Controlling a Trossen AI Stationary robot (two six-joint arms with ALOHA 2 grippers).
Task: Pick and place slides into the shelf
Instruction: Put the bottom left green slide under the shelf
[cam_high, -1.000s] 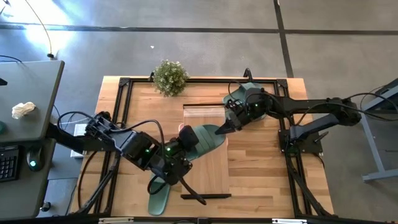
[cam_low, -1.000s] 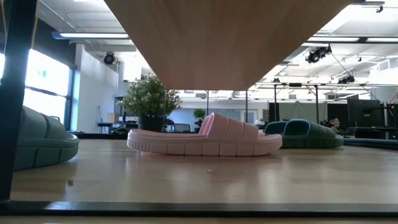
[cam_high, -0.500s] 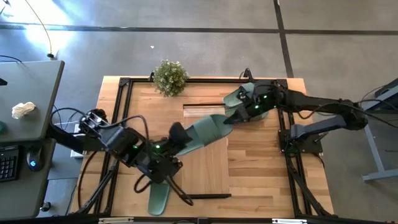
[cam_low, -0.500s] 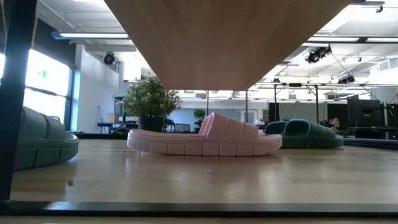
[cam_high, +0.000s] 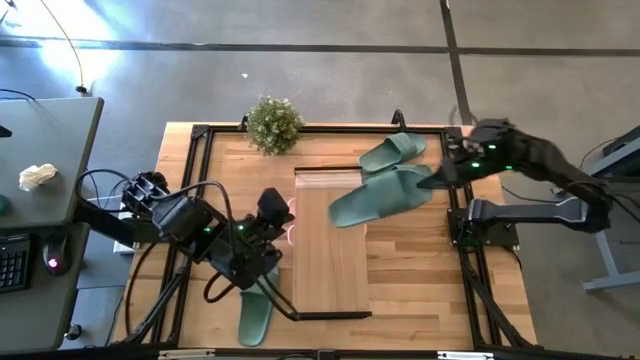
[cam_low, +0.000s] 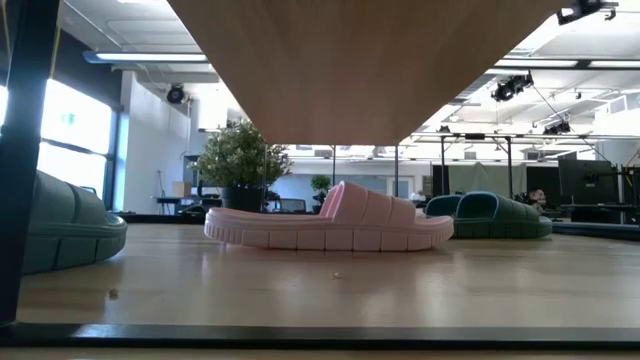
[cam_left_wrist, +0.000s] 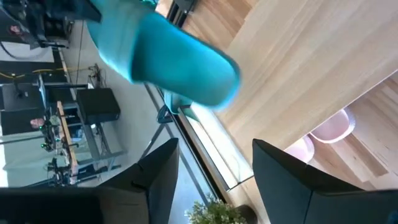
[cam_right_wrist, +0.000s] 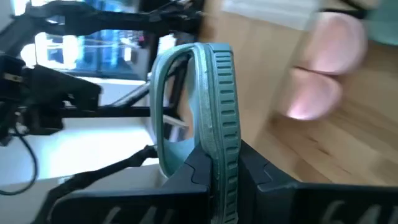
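A sage-green slide (cam_high: 378, 198) hangs over the far right corner of the shelf's plank top (cam_high: 330, 265), with my right gripper (cam_high: 432, 180) shut on it. My left gripper (cam_high: 278, 212) stands open at the shelf's left side, with nothing between its fingers (cam_left_wrist: 155, 180). A second green slide (cam_high: 393, 152) lies sole down on the table at the far right. Another green slide (cam_high: 255, 315) lies near the front left. A pink slide (cam_low: 330, 228) rests sole down under the shelf's plank. My right gripper pinches one end of the green slide's sole (cam_right_wrist: 219, 163) between its two fingers, which stand on the sole's two flat faces. The fingers come from the table's right side, slanting a little downward, along the slide. The slide reaches out toward the table's left.
A potted plant (cam_high: 272, 122) stands at the table's far edge, left of the shelf. The table's black frame (cam_high: 200, 180) runs along its sides. A grey desk (cam_high: 50, 150) with a keyboard stands beyond the left edge.
The green slide has passed from my left gripper to my right one. My left gripper has let go and drawn back toward the table's left edge. My right gripper has pulled toward the table's right edge and risen a little, carrying the slide across the shelf top.
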